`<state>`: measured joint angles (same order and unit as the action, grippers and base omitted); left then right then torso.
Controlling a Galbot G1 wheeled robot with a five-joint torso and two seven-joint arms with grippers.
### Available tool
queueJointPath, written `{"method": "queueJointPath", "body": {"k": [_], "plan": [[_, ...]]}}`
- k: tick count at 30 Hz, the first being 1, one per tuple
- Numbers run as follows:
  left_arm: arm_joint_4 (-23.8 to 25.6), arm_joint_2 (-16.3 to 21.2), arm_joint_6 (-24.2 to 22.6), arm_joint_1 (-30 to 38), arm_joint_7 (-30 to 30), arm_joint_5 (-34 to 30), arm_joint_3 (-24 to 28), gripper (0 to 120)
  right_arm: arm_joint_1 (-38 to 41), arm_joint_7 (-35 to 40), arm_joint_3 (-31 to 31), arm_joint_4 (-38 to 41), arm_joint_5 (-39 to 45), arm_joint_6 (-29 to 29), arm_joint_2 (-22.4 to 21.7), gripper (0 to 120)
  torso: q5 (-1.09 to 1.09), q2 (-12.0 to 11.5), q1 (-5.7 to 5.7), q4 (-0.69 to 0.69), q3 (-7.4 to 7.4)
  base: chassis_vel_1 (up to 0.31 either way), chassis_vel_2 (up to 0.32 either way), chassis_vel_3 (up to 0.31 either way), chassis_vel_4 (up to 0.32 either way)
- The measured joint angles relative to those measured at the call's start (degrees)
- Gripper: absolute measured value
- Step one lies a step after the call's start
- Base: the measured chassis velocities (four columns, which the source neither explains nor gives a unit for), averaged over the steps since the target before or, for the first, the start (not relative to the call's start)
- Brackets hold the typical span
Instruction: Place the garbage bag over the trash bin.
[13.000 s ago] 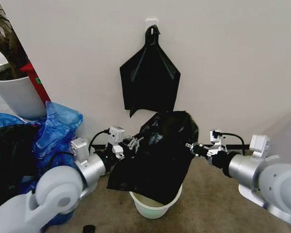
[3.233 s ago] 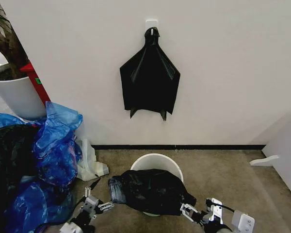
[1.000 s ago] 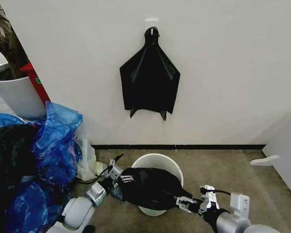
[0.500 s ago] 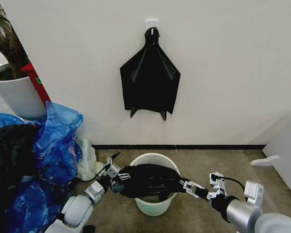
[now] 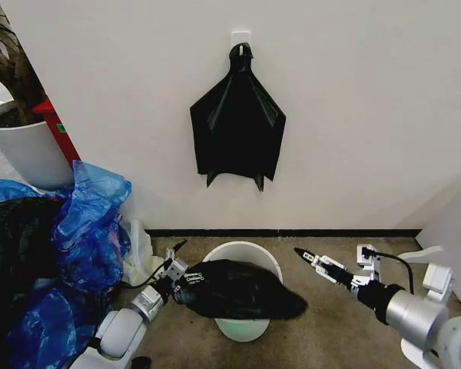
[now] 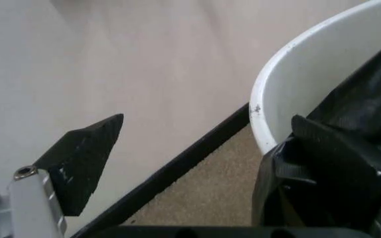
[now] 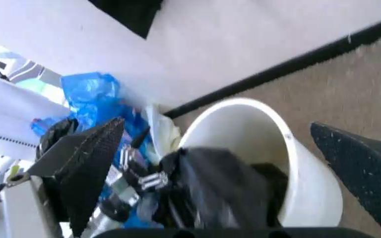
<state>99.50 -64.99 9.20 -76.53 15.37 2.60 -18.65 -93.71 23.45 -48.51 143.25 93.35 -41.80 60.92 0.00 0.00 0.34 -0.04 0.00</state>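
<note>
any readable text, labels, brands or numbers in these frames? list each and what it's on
None readable.
Red object beside the white plant pot: a small green patch, too small to tell if it carries text.
Garbage bag, trash bin, left gripper, right gripper: no markings legible.

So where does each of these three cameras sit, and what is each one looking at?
Head view: from the robot's head, down at the wall, the trash bin, the garbage bag and both arms.
Left wrist view: from the left arm, past the left gripper at the bin's rim; one finger touches the bag.
Right wrist view: from the right arm, between the open right gripper fingers.
All three share bin and bag.
</note>
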Motion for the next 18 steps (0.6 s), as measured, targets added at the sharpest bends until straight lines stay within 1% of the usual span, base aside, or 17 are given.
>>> {"method": "queueJointPath", "body": {"k": [4, 6, 8, 10, 11, 13, 16, 18], "plan": [[1.2, -0.1, 0.2, -0.5, -0.4, -1.0, -0.1, 100, 1.9, 1.9, 1.5, 0.0, -1.4, 0.0, -0.1, 100, -0.03, 0.0, 0.00, 0.01, 0.01, 0.000, 0.000, 0.000, 0.000], [3.4, -0.4, 0.1, -1.1, -1.5, -3.8, -0.2, 100, 3.3, 3.1, 4.2, 0.0, -4.2, 0.5, -0.2, 100, -0.01, 0.0, 0.00, 0.02, 0.01, 0.000, 0.000, 0.000, 0.000], [6.7, -0.7, -0.1, -1.8, -2.4, -8.0, -0.7, 100, 4.1, 3.6, 5.8, 0.0, -5.4, 0.5, 0.1, 100, -0.01, 0.0, 0.00, 0.01, 0.01, 0.000, 0.000, 0.000, 0.000], [7.3, -0.7, -0.2, -2.0, -2.4, -8.7, -0.8, 100, 4.2, 3.7, 6.0, 0.0, -5.5, 0.4, 0.3, 100, -0.01, 0.0, 0.00, 0.02, 0.01, 0.000, 0.000, 0.000, 0.000], [9.3, -0.6, -0.6, -2.6, -2.3, -11.2, -1.2, 100, 4.3, 3.9, 6.4, 0.0, -5.7, 0.2, 0.6, 100, 0.00, 0.0, 0.00, 0.02, 0.01, 0.000, 0.000, 0.000, 0.000], [11.8, -0.2, -1.5, -3.6, -1.5, -13.7, -2.1, 100, 4.1, 4.1, 6.6, 0.0, -5.8, 0.1, 1.2, 100, 0.00, 0.0, 0.00, 0.02, 0.00, 0.000, 0.000, 0.000, 0.000], [13.8, 0.4, -1.9, -4.7, -1.0, -15.1, -3.0, 100, 3.5, 4.4, 6.5, 0.0, -6.0, 0.1, 1.9, 100, 0.00, 0.0, 0.00, 0.02, 0.00, 0.000, 0.000, 0.000, 0.000], [14.3, 0.5, -2.0, -4.9, -1.1, -15.5, -3.2, 100, 3.4, 4.4, 6.5, 0.0, -6.2, 0.0, 2.0, 100, 0.00, 0.0, 0.00, 0.02, 0.00, 0.000, 0.000, 0.000, 0.000]]}}
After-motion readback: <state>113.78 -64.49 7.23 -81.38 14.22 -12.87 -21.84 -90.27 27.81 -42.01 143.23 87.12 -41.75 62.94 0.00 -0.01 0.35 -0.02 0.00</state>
